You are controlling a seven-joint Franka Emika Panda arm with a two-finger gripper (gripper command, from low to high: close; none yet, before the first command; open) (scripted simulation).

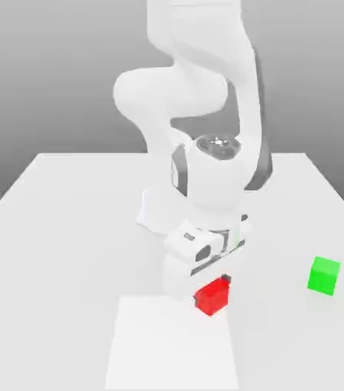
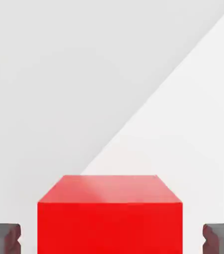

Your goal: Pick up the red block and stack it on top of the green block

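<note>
Slippage is the main worry we see from here, since the gripper (image 1: 219, 284) looks open around the red block (image 1: 212, 296) w/ only the finger pads (image 2: 3, 238) to bear on its two side faces once closed, and we judge that a fast swing toward the green block (image 1: 324, 275) could let it twist or slide out. In the hand view the dark pads sit at either side of the red block, w/ a wide pale gap between each pad and the red face, so we see no contact from that view; we read the fingers as open around the block, not closed on it. If the grip is off-centre, the block may tilt on release and land crooked on the green block, or tip off one edge, esp. as the two cubes look about the same size, so there's little margin for misalignment. Another risk, as we judge it: carrying too low would knock the green block sideways on approach. As for the red block itself, it's a plain, bright red cube w/ flat faces and crisp edges, no markings, its top face a bit lighter than the front. It sits just under the wrist, near the edge of the pale mat (image 1: 171, 347) on the table (image 1: 45, 206), and well apart from the green block, which lies toward the exterior view's right of it. As it isn't held yet, we take it to be resting on the surface.
</note>
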